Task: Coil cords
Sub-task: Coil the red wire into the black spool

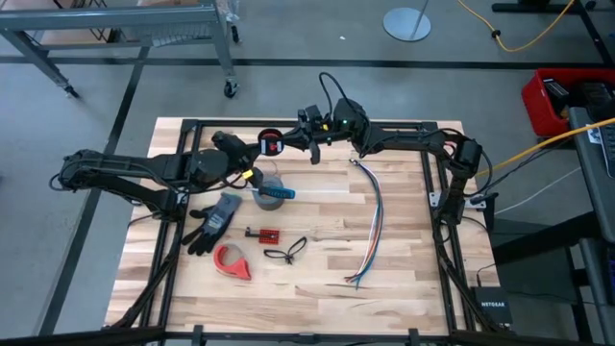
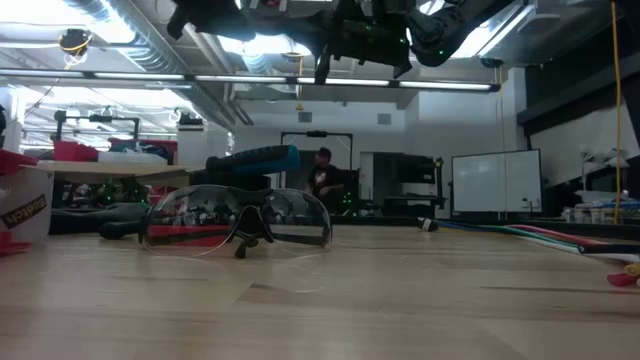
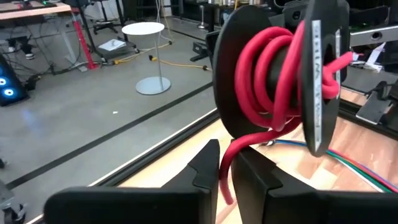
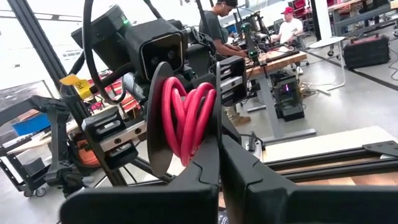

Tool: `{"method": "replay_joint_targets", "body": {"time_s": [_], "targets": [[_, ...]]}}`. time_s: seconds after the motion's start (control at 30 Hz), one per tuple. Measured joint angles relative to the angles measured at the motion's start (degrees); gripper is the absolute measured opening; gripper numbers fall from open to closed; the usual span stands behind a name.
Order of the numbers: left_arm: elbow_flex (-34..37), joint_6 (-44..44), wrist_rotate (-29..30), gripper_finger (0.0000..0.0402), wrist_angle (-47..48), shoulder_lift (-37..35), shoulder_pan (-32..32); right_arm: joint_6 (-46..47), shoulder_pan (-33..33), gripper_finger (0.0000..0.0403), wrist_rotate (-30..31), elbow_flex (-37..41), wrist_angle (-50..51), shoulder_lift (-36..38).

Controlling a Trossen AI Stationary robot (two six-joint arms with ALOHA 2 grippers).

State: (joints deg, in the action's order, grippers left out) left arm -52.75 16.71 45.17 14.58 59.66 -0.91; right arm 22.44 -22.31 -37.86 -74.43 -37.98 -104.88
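1. Step in hand, as I judge it: winding. The red cord point(image 3: 273, 68) sits in several turns on a small black spool point(image 3: 320, 74), held in the air between the two grippers, above the far edge of the table point(image 1: 317, 288).
2. Left gripper point(image 3: 225, 168): fingers nearly together, pinching the loose tail of the cord where it drops off the spool. The spool is just beyond its fingertips.
3. Right gripper point(image 4: 219, 146): fingers closed on the edge of the spool, the red turns directly ahead of the tips.
4. Next move, my estimate: lay the tail onto the spool as one more turn. That calls for steady tension from the left side while the right holds or turns the spool; slack would let the turns spring off.
5. High view: only a red dot of spool between the arms, but it shows the layout beneath them: a grey tape roll point(image 1: 270, 185), a glove point(image 1: 213, 221), and a wire bundle point(image 1: 370, 226) under the right arm.
6. Low view: arms at the top edge only, cord not visible; safety glasses point(image 2: 238, 218) in the foreground.
7. Wrist views alone show the turns and both grips.
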Motion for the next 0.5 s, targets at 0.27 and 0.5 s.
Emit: {"method": "replay_joint_targets", "body": {"time_s": [0.27,0.5], "targets": [[0.0,1.5,-3.1,0.0056,0.0,0.0,0.0,0.1,0.0,0.0001,-1.3,0.1,-0.1,0.0],[0.0,2.7,-4.0,0.0083,0.0,0.0,0.0,0.0,0.0,0.0001,-1.9,0.1,-0.2,0.0]]}}
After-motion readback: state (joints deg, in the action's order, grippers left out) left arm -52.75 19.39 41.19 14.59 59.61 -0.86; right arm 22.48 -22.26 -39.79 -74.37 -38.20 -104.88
